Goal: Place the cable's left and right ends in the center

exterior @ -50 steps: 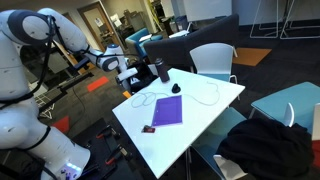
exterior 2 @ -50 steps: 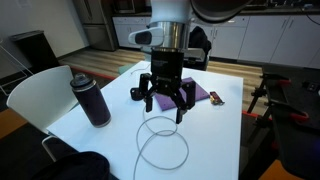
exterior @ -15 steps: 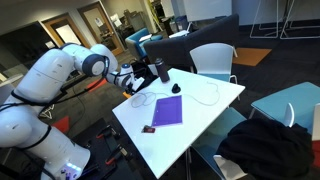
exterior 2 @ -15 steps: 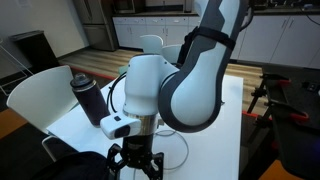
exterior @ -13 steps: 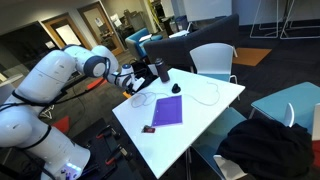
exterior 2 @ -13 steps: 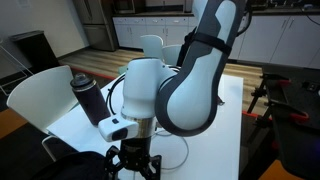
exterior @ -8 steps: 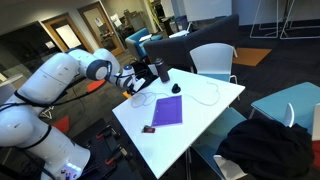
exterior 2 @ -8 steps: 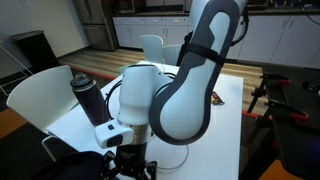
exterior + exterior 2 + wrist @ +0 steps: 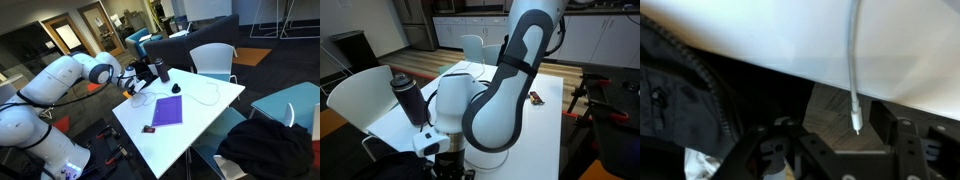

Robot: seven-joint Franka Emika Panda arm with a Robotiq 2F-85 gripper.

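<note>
A thin white cable [image 9: 206, 99] lies looped on the white table [image 9: 200, 125]. In the wrist view one cable end [image 9: 854, 118] hangs over the table edge [image 9: 760, 55], its plug tip pointing down. My gripper [image 9: 835, 140] is open, with the plug tip between the two black fingers [image 9: 775, 140], nearer the right one and touching neither. In an exterior view the gripper [image 9: 130, 84] is at the table's edge beside the black bottle [image 9: 162, 70]. In the other exterior view the arm [image 9: 485, 100] hides part of the cable.
A purple notebook [image 9: 167, 110] and a small black object [image 9: 177, 88] lie on the table. The dark bottle also shows in an exterior view [image 9: 408, 98]. White chairs [image 9: 212, 60] stand around. A black jacket [image 9: 680, 95] lies below the table edge.
The arm has swung from above the table's middle out to the table edge and lowered. The gripper now sits around the hanging cable end.
</note>
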